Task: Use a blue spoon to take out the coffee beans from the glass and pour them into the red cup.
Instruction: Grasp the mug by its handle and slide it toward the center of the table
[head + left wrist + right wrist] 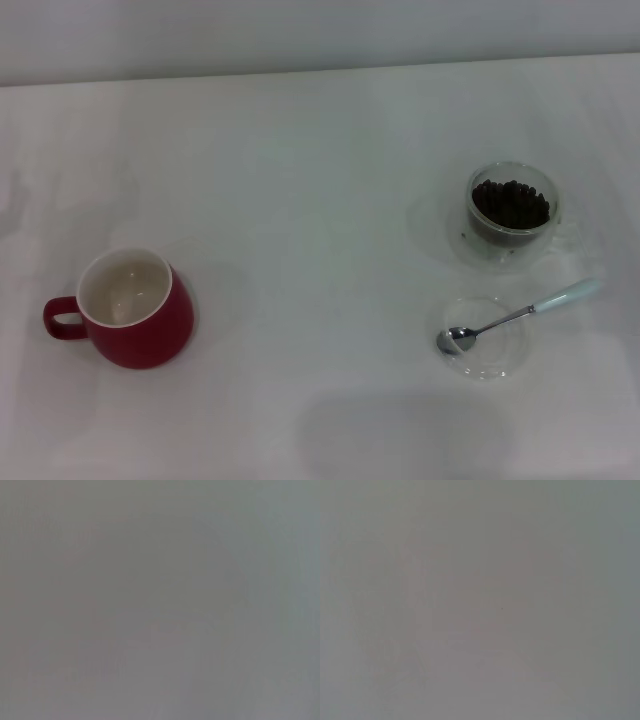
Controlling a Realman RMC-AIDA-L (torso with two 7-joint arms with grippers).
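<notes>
Blue spoon [520, 315]: light, stiff, slick metal bowl resting in clear dish [487, 337], pale handle overhanging rim near glass [512, 212] of coffee beans [511, 203]. Best hold: handle. Red cup [130, 307] well apart. No fingers visible; both grippers open, offsets unknown.

We see the red cup [135, 310] upright at eight o'clock on the table [300, 200], handle pointing nine. At two o'clock stands the glass [511, 212], full of dark beans [510, 203]. Just nearer, the spoon [520, 315] lies with its bowl on a clear dish [487, 337].
</notes>
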